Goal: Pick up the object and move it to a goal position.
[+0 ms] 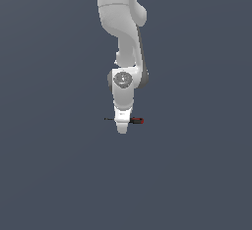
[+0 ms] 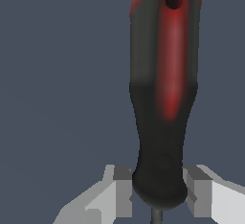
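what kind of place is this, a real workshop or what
Most likely a bare simulated test scene, not a real workshop. A flat, featureless grey-blue surface fills both views, and only the smooth white arm and a small screwdriver between the gripper fingers appear.

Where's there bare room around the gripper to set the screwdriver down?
The surface is bare on every side of the arm, toward both the exterior view's left and right. The only crowded spot is at the gripper itself, where its fingers flank the screwdriver.

A flat, featureless slate-blue backdrop (image 1: 44, 175) fills both views, evenly and softly lit, slightly lighter toward the exterior view's lower part; no edges or seams show.
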Robot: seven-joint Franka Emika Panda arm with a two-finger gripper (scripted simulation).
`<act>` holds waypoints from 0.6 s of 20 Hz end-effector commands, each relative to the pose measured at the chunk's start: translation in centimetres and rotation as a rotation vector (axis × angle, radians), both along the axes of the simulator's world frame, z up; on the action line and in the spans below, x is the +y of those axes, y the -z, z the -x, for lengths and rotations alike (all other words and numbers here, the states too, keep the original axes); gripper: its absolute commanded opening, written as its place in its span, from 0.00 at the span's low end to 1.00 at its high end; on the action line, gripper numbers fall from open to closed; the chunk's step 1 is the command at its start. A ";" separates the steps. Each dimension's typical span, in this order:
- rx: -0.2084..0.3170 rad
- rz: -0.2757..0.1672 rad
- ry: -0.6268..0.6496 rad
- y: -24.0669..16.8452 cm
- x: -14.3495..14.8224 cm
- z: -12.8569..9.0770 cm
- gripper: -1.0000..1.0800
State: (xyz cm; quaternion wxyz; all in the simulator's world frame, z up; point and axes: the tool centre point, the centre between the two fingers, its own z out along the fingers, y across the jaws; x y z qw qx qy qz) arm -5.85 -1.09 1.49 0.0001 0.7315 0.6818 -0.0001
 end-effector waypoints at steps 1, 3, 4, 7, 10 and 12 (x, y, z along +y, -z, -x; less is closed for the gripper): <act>0.000 0.000 0.000 0.0 0.0 0.0 0.00; 0.000 0.000 0.000 0.0 0.0 0.0 0.00; 0.000 0.000 0.000 0.0 0.0 0.0 0.00; 0.000 0.000 0.000 -0.3 -0.1 0.1 0.00; 0.000 0.000 0.000 -1.1 -0.1 0.3 0.00; 0.000 0.001 0.000 -1.8 -0.2 0.5 0.00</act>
